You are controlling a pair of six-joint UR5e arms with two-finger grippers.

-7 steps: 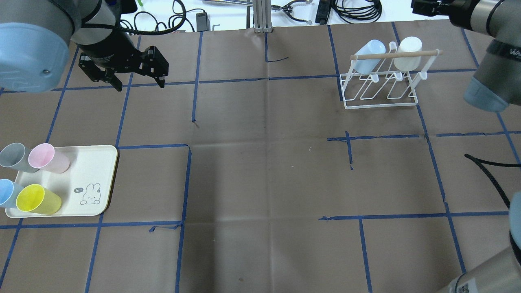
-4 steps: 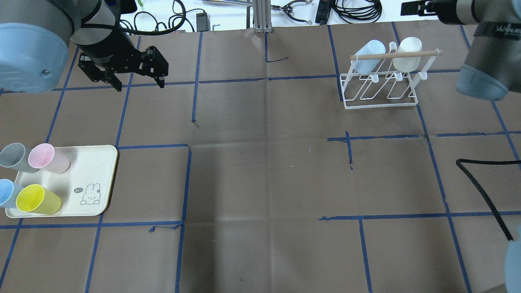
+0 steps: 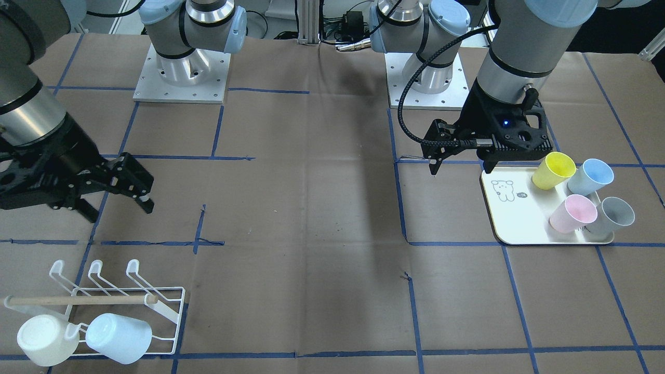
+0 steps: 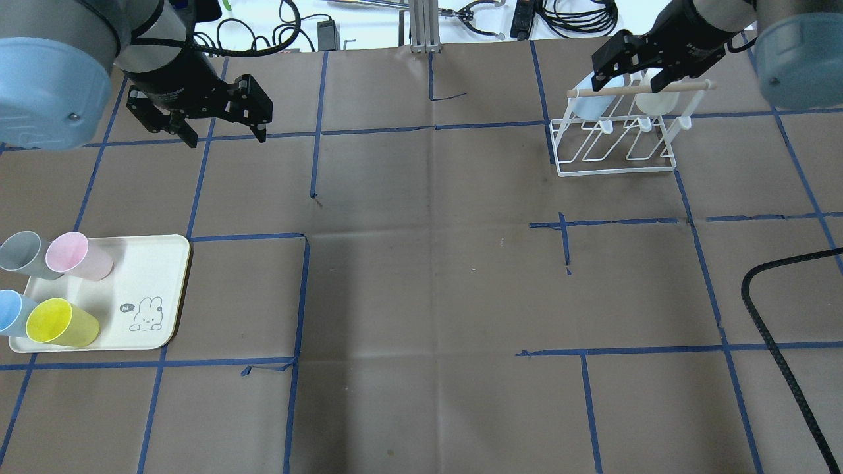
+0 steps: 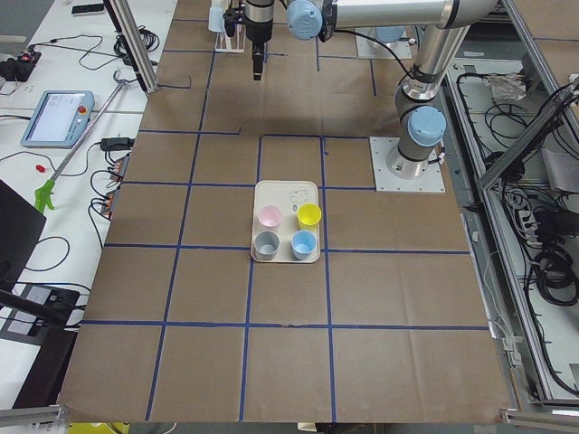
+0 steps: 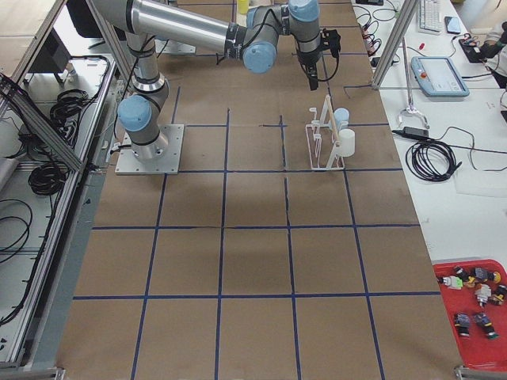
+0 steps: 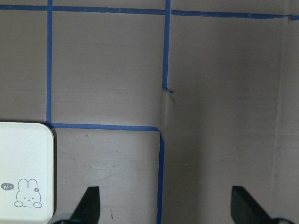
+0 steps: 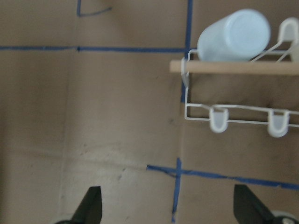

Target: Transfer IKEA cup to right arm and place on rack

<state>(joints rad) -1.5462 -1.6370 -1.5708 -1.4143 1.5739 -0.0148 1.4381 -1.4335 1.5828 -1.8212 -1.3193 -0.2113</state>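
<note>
Left jaws, on the left arm (image 4: 164, 72), stood spread and empty, hanging well above the surface (image 4: 421, 276) off one corner of the tray (image 4: 155, 276); right jaws, on the right arm (image 4: 698, 29), were likewise spread and held nothing, poised above the table on the robot's side of the rack (image 4: 616, 172); four cups stood upright on the tray, clear of both arms; the yellow cup (image 4: 60, 322) and blue cup (image 4: 12, 311) sat nearer the robot, the pink cup (image 4: 78, 255) and grey cup (image 4: 23, 253) behind them; on the rack a light-blue cup (image 3: 118, 337) and a white cup (image 3: 47, 340) rested tilted on the far prongs, side by side, just behind the wooden rod (image 3: 78, 299) as seen from the robot.
</note>
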